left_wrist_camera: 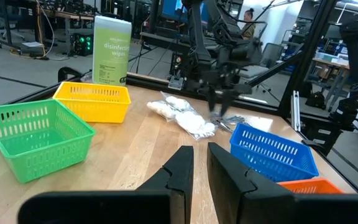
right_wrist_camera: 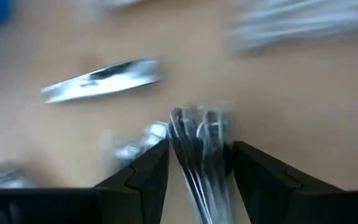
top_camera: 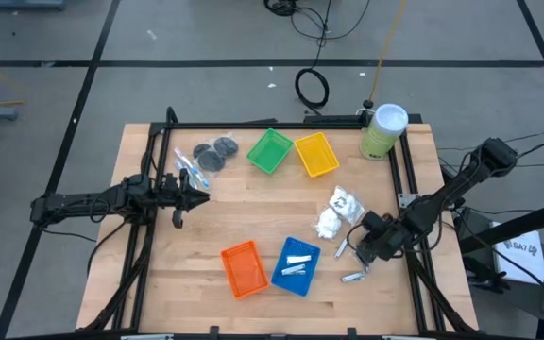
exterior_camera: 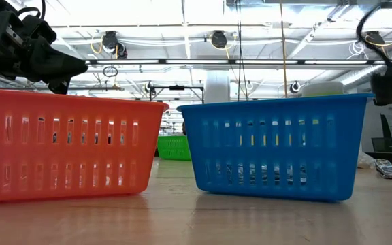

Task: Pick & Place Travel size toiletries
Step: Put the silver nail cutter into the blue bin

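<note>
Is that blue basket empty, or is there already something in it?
Not empty. From above, the blue tray holds silver nail clippers lying flat on its floor; the orange tray beside it looks bare.
</note>
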